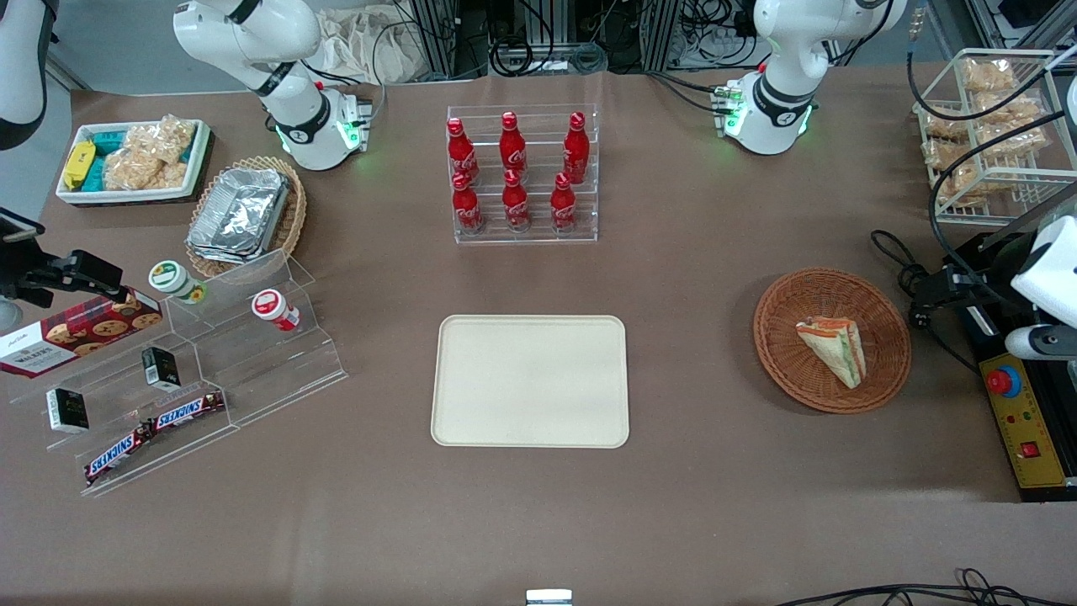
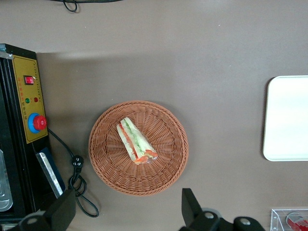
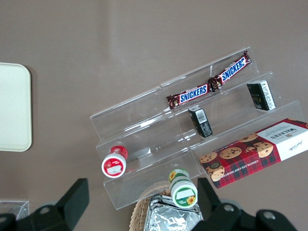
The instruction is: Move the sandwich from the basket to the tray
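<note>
Left wrist view: tool [image 2: 127,211], fingers spread, high above basket [image 2: 166,166]; descend centred, straddling sandwich [image 2: 136,140] across its bread faces.

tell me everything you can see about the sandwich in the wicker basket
The sandwich is a small triangular wedge of pale bread with orange-red and green filling layers showing along its cut edge. It lies alone in the round reddish-brown woven basket, roughly in the middle, touching only the weave. It looks intact. The cream tray sits apart from the basket, in the middle of the table. The gripper hovers open above the basket, not touching the sandwich.
</note>
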Motion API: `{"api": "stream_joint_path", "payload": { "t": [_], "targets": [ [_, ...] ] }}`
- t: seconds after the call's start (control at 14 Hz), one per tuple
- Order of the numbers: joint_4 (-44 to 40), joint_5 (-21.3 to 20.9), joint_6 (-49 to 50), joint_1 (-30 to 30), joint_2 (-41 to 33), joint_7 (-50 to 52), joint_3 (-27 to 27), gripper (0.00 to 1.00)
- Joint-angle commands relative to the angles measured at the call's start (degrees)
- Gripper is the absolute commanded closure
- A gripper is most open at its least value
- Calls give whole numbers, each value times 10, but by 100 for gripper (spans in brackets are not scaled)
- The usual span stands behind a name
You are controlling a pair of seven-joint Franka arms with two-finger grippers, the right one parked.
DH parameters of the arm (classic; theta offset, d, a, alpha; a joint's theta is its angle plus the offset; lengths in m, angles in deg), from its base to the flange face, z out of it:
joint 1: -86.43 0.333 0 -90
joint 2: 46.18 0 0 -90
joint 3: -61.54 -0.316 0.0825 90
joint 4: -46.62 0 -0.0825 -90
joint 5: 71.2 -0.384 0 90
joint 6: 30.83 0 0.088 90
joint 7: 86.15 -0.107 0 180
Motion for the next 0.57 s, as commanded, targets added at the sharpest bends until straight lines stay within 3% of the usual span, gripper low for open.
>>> {"api": "stream_joint_path", "payload": {
  "t": [0.0,0.5],
  "targets": [
    [1,3,7,0,-4,-4,0,1],
    [44,1,21,7,-8,13,-6,1]
  ]
}}
